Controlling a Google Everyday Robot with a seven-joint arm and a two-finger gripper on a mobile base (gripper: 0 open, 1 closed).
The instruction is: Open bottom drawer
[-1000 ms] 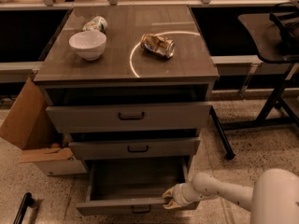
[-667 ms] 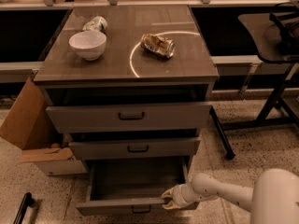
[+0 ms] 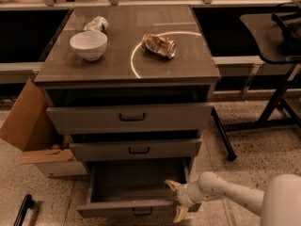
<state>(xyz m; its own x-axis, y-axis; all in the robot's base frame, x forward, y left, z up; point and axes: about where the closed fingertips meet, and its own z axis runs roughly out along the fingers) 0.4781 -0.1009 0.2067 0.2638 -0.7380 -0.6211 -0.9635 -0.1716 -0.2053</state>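
Observation:
The bottom drawer is the lowest and narrowest grey-brown front of three, with a small dark bar handle. It stands pulled well out, and its inside shows empty. My gripper is at the drawer's right front corner, on the end of my white arm, which comes in from the lower right. One finger sits inside the drawer behind the front panel and the other is outside in front of it. The fingers are spread apart, straddling the panel.
The middle drawer and top drawer stand slightly out. On the cabinet top are a white bowl, a crushed can and a lying cup. A cardboard box sits to the left and a black stand to the right.
The gripper has opened wide and risen slightly at the drawer's front corner, and the drawer stays pulled out.

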